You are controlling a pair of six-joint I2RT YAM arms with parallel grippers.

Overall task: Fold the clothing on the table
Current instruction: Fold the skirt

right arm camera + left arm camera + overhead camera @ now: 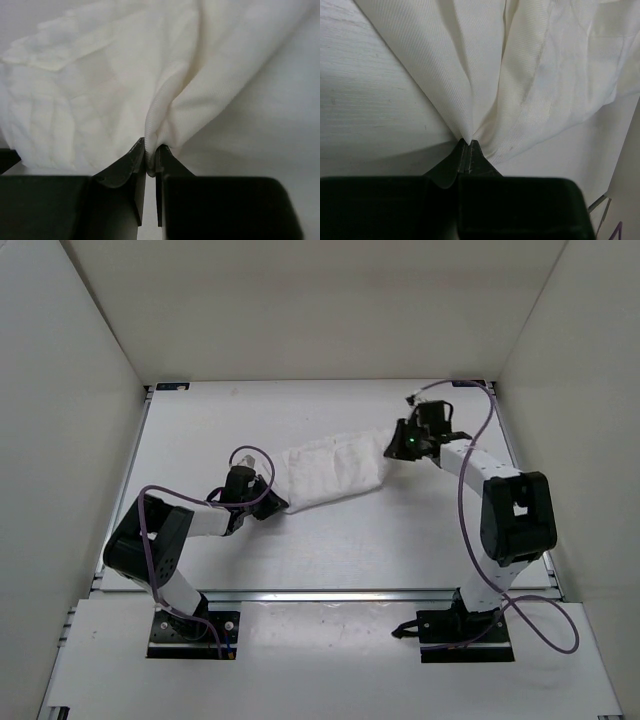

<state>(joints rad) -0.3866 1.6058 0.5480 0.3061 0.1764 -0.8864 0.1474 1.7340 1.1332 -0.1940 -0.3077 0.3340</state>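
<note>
One white piece of clothing (330,472) lies bunched in a long slanted band on the white surface (330,560), roughly midway between the far edge and the near metal rail (330,593). The near left end of the clothing is pinched in the left claw (272,503), its jaws pressed together on a gathered fold of cloth. The far right end is clamped the same way in the right claw (393,447), a ridge of fabric squeezed between the jaws. Each arm reaches in from beyond its end of the clothing, trailing a purple cable (465,455). Bare surface shows on the near and far sides of the clothing. White walls (80,360) rise beyond the surface to the clothing's left, right and far side.
</note>
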